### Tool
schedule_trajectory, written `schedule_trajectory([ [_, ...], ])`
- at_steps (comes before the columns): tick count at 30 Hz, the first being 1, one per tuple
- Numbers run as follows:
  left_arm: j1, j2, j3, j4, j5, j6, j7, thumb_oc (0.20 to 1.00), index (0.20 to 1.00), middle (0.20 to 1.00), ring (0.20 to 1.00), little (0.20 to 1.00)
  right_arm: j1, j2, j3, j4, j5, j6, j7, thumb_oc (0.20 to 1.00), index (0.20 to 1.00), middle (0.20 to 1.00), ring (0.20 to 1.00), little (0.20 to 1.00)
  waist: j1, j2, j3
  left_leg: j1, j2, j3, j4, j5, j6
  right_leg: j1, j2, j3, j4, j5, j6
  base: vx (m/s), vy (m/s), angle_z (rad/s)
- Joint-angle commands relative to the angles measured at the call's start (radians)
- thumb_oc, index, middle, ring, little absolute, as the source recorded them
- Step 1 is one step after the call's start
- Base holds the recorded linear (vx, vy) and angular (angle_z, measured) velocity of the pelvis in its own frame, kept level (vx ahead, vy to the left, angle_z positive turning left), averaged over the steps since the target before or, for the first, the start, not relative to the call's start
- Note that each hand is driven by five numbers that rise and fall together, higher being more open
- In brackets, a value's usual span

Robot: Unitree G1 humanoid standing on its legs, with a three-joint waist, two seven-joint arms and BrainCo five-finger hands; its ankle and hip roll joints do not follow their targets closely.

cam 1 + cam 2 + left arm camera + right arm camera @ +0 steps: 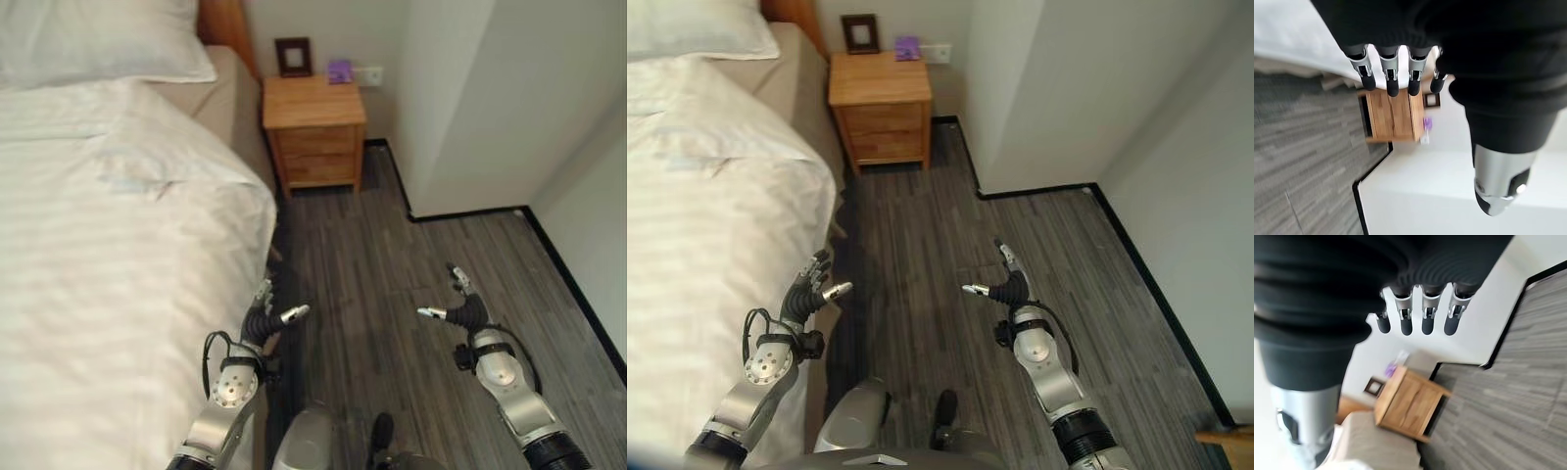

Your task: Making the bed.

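A bed [88, 294] is seen along the robot's left side, covered by a white striped duvet [108, 245] that hangs over the bed's near edge toward the floor. The duvet's upper corner is folded and rumpled, and a strip of tan sheet [211, 98] is left bare between it and the headboard end. A white pillow [98, 39] is laid at the head of the bed, above the duvet's top edge.

The left hand [266, 315] is held low beside the hanging edge of the duvet, near it, though contact cannot be made out. Its fingers [1392, 73] are shown straight and spread in its wrist view, with the thumb set apart, and nothing is held.

The right hand [460, 305] is raised over the grey wooden floor [392, 264], well apart from the bed. Its fingers [1428, 318] are likewise extended and apart, with nothing between them and the thumb.

A wooden nightstand [313, 132] is placed against the wall just beside the head of the bed. On its top, a dark picture frame [293, 57] is stood upright at the back, and a small purple object [339, 70] is set near it. A white wall corner [431, 117] juts out beyond the nightstand, edged by a black skirting line along the floor.
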Motion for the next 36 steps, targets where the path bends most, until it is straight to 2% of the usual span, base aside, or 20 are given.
schedule_trajectory([
  [1, 0.013, -0.007, 0.025, -0.063, 0.021, -0.049, 0.006, 1.0, 1.0, 1.0, 1.0, 1.0, -0.016, -0.025, -0.013, -0.074, 0.019, -0.055, 0.003, 1.0, 1.0, 1.0, 1.0, 1.0, 0.051, 0.063, -0.039, 0.049, -0.05, 0.036, -0.275, 0.251, -0.006, 0.055, -0.021, -0.056, 0.012, -0.147, 0.092, 0.44, 0.154, 0.09],
  [3, 0.022, -0.017, 0.029, -0.064, 0.017, -0.055, 0.003, 1.0, 1.0, 1.0, 1.0, 1.0, -0.011, -0.016, -0.027, -0.074, 0.006, -0.052, 0.001, 1.0, 1.0, 1.0, 1.0, 1.0, 0.064, 0.081, -0.052, -0.018, -0.069, 0.133, -0.353, 0.305, -0.016, 0.121, -0.007, -0.063, 0.012, -0.198, 0.095, 0.45, 0.203, 0.03],
  [5, 0.028, -0.018, 0.034, -0.067, 0.009, -0.058, 0.001, 1.0, 1.0, 1.0, 1.0, 1.0, -0.005, -0.01, -0.033, -0.077, 0.002, -0.05, 0.004, 1.0, 1.0, 1.0, 1.0, 1.0, 0.071, 0.082, -0.064, -0.015, -0.069, 0.152, -0.365, 0.311, -0.01, 0.136, -0.01, -0.065, 0.012, -0.202, 0.103, 0.34, 0.184, -0.03],
  [8, 0.012, -0.009, 0.005, -0.061, 0.007, -0.051, -0.008, 1.0, 1.0, 1.0, 1.0, 1.0, 0.03, 0.016, -0.037, -0.075, -0.027, -0.046, 0.008, 1.0, 1.0, 1.0, 1.0, 1.0, 0.058, 0.043, -0.1, 0.042, -0.086, 0.131, -0.367, 0.298, 0.018, 0.17, -0.057, -0.093, 0.017, -0.182, 0.135, 0.49, 0.3, -0.06],
  [10, -0.012, 0.007, -0.011, -0.056, 0.012, -0.049, -0.009, 1.0, 1.0, 1.0, 1.0, 1.0, 0.033, 0.021, -0.043, -0.072, -0.038, -0.047, 0.002, 1.0, 1.0, 1.0, 1.0, 1.0, 0.042, 0.024, -0.101, 0.083, -0.095, 0.116, -0.367, 0.272, 0.026, 0.16, -0.091, -0.094, 0.113, -0.178, 0.155, 0.34, 0.279, 0.15],
  [14, -0.074, 0.038, -0.046, -0.064, 0.049, -0.033, -0.008, 1.0, 1.0, 1.0, 1.0, 1.0, 0.024, 0.019, -0.048, -0.069, -0.051, -0.04, -0.009, 1.0, 1.0, 1.0, 1.0, 1.0, -0.002, 0.041, -0.089, 0.165, -0.094, 0.066, -0.367, 0.227, 0.054, 0.051, -0.146, -0.07, 0.429, -0.047, 0.176, 0.27, 0.264, 0.43],
  [15, -0.085, 0.043, -0.051, -0.068, 0.057, -0.031, 0.0, 1.0, 1.0, 1.0, 1.0, 1.0, 0.022, 0.019, -0.048, -0.071, -0.055, -0.038, -0.008, 1.0, 1.0, 1.0, 1.0, 1.0, -0.014, 0.058, -0.087, 0.181, -0.076, 0.056, -0.367, 0.219, 0.058, 0.014, -0.156, -0.071, 0.483, -0.011, 0.172, 0.18, 0.159, 0.32],
  [16, -0.086, 0.042, -0.051, -0.068, 0.058, -0.031, 0.0, 1.0, 1.0, 1.0, 1.0, 1.0, 0.022, 0.019, -0.048, -0.072, -0.056, -0.037, -0.008, 1.0, 1.0, 1.0, 1.0, 1.0, -0.014, 0.057, -0.086, 0.18, -0.077, 0.056, -0.367, 0.219, 0.058, 0.009, -0.158, -0.07, 0.491, -0.015, 0.172, 0.23, 0.182, 0.22],
  [17, -0.113, 0.043, -0.064, -0.065, 0.067, -0.028, 0.008, 1.0, 1.0, 1.0, 1.0, 1.0, 0.021, 0.021, -0.05, -0.078, -0.055, -0.038, -0.012, 1.0, 1.0, 1.0, 1.0, 1.0, -0.038, 0.081, -0.074, 0.213, -0.063, 0.027, -0.367, 0.2, 0.064, -0.063, -0.154, -0.053, 0.559, -0.036, 0.146, 0.26, 0.143, 0.17],
  [18, -0.125, 0.04, -0.068, -0.066, 0.07, -0.03, 0.012, 1.0, 1.0, 1.0, 1.0, 1.0, 0.027, 0.024, -0.055, -0.085, -0.05, -0.04, -0.014, 1.0, 1.0, 1.0, 1.0, 1.0, -0.053, 0.09, -0.07, 0.228, -0.061, 0.001, -0.367, 0.195, 0.065, -0.105, -0.124, -0.028, 0.552, -0.062, 0.132, 0.37, 0.163, 0.3],
  [21, -0.148, 0.03, -0.09, -0.065, 0.071, -0.032, 0.011, 1.0, 1.0, 1.0, 1.0, 1.0, 0.047, 0.027, -0.067, -0.102, -0.036, -0.047, -0.023, 1.0, 1.0, 1.0, 1.0, 1.0, -0.097, 0.1, -0.058, 0.259, -0.062, -0.078, -0.367, 0.18, 0.057, -0.155, -0.048, 0.046, 0.432, -0.126, 0.114, 0.24, 0.027, 0.93],
  [22, -0.149, 0.03, -0.09, -0.065, 0.071, -0.032, 0.011, 1.0, 1.0, 1.0, 1.0, 1.0, 0.046, 0.026, -0.067, -0.101, -0.036, -0.047, -0.023, 1.0, 1.0, 1.0, 1.0, 1.0, -0.099, 0.102, -0.059, 0.255, -0.06, -0.081, -0.367, 0.183, 0.056, -0.156, -0.047, 0.043, 0.426, -0.12, 0.114, 0.29, 0.015, 1.12],
  [23, -0.171, 0.012, -0.118, -0.058, 0.071, -0.027, 0.008, 1.0, 1.0, 1.0, 1.0, 1.0, 0.056, 0.029, -0.082, -0.11, -0.03, -0.047, -0.038, 1.0, 1.0, 1.0, 1.0, 1.0, -0.127, 0.1, -0.053, 0.282, -0.072, -0.145, -0.367, 0.163, 0.039, -0.196, 0.003, 0.128, 0.331, -0.136, 0.11, 0.3, 0.001, 0.93],
  [25, -0.198, 0.001, -0.146, -0.043, 0.079, -0.026, 0.006, 1.0, 1.0, 1.0, 1.0, 1.0, 0.062, 0.033, -0.086, -0.112, -0.024, -0.05, -0.05, 1.0, 1.0, 1.0, 1.0, 1.0, -0.156, 0.097, -0.052, 0.304, -0.083, -0.215, -0.367, 0.149, 0.025, -0.217, 0.027, 0.191, 0.24, -0.101, 0.118, 0.28, 0.005, 1.26],
  [27, -0.209, -0.007, -0.154, -0.036, 0.075, -0.027, 0.007, 1.0, 1.0, 1.0, 1.0, 1.0, 0.061, 0.034, -0.087, -0.112, -0.023, -0.049, -0.055, 1.0, 1.0, 1.0, 1.0, 1.0, -0.17, 0.095, -0.051, 0.315, -0.085, -0.24, -0.367, 0.14, 0.022, -0.233, 0.032, 0.211, 0.209, -0.078, 0.125, 0.24, -0.01, 1.46],
  [28, -0.218, -0.005, -0.159, -0.029, 0.078, -0.028, 0.011, 1.0, 1.0, 1.0, 1.0, 1.0, 0.053, 0.039, -0.084, -0.106, -0.022, -0.046, -0.06, 1.0, 1.0, 1.0, 1.0, 1.0, -0.182, 0.087, -0.052, 0.335, -0.081, -0.259, -0.367, 0.113, 0.02, -0.251, 0.016, 0.183, 0.136, -0.021, 0.138, 0.42, -0.036, 1.0],
  [29, -0.215, -0.004, -0.155, -0.027, 0.079, -0.027, 0.01, 1.0, 1.0, 1.0, 1.0, 1.0, 0.053, 0.043, -0.082, -0.103, -0.023, -0.046, -0.06, 1.0, 1.0, 1.0, 1.0, 1.0, -0.185, 0.081, -0.055, 0.347, -0.078, -0.261, -0.367, 0.099, 0.021, -0.262, 0.015, 0.155, 0.105, 0.002, 0.145, 0.44, -0.051, 0.62],
  [32, -0.202, -0.002, -0.143, -0.023, 0.077, -0.031, 0.007, 1.0, 1.0, 1.0, 1.0, 1.0, 0.055, 0.048, -0.078, -0.096, -0.04, -0.043, -0.061, 1.0, 1.0, 1.0, 1.0, 1.0, -0.194, 0.067, -0.063, 0.397, -0.06, -0.257, -0.367, 0.058, 0.016, -0.292, 0.026, 0.056, 0.032, 0.048, 0.162, 0.34, -0.026, 0.23],
  [33, -0.202, -0.002, -0.143, -0.023, 0.076, -0.031, 0.007, 1.0, 1.0, 1.0, 1.0, 1.0, 0.055, 0.049, -0.077, -0.096, -0.041, -0.044, -0.062, 1.0, 1.0, 1.0, 1.0, 1.0, -0.196, 0.069, -0.063, 0.399, -0.057, -0.26, -0.367, 0.056, 0.016, -0.288, 0.028, 0.052, 0.029, 0.048, 0.161, 0.26, -0.044, 0.11],
  [36, -0.182, 0.014, -0.118, -0.016, 0.078, -0.033, 0.015, 1.0, 1.0, 1.0, 1.0, 1.0, 0.036, 0.056, -0.069, -0.09, -0.066, -0.04, -0.079, 1.0, 1.0, 1.0, 1.0, 1.0, -0.186, 0.05, -0.074, 0.442, -0.019, -0.234, -0.367, 0.007, 0.0, -0.289, 0.006, -0.108, 0.012, 0.067, 0.168, 0.32, -0.093, 0.05],
])
